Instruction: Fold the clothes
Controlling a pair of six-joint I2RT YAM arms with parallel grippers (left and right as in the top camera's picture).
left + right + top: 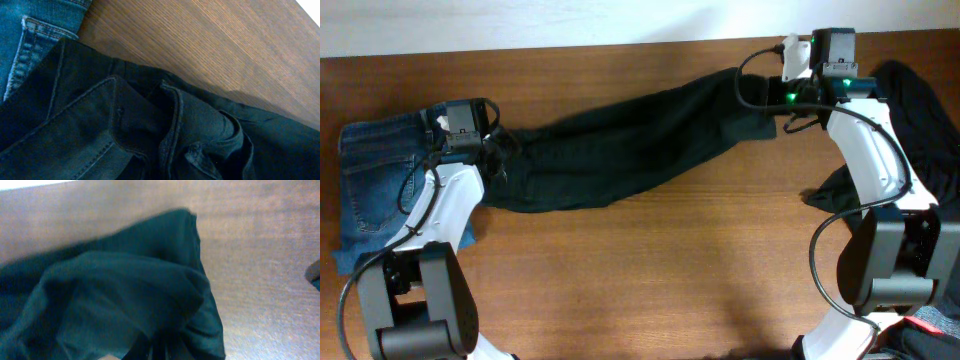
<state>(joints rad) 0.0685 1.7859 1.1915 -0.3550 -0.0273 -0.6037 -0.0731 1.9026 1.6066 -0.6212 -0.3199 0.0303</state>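
Stretching seems the step: black trousers (620,140) span the surface (670,270), left tool (502,152) pinching the waistband, right tool (770,100) pressed together on the hem. Next, probably: open the right tool.

A robotics lab, I'd say: a left arm (445,200) and right arm (870,160), white and cabled, stand at the near edge of the tabletop (650,270). A plain white wall (570,20) lies beyond the tabletop.
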